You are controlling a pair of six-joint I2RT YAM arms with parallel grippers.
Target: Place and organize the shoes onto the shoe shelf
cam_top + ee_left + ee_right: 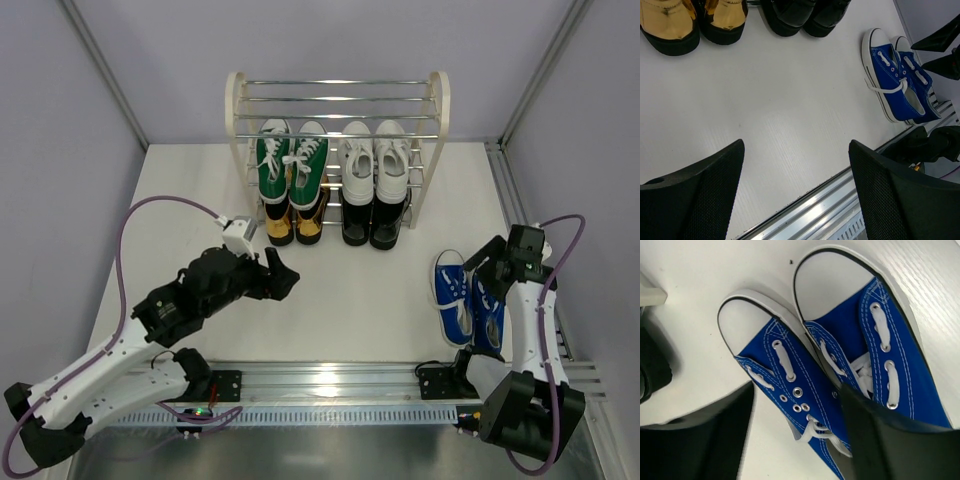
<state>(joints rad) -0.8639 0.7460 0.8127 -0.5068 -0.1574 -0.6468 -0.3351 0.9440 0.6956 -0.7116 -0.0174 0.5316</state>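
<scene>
The shoe shelf stands at the back centre. Green sneakers and white sneakers sit on its middle tier. Gold loafers and black dress shoes sit on its bottom tier. The blue sneakers lie side by side on the table at the right, toes toward the shelf. My right gripper is open just above them. In the right wrist view its jaws straddle one blue sneaker, with one finger down by the other shoe. My left gripper is open and empty in front of the gold loafers.
An aluminium rail runs along the table's near edge, below both arm bases. Grey walls close in the table on the left, back and right. Purple cables loop off both arms. The blue sneakers show at the right of the left wrist view.
</scene>
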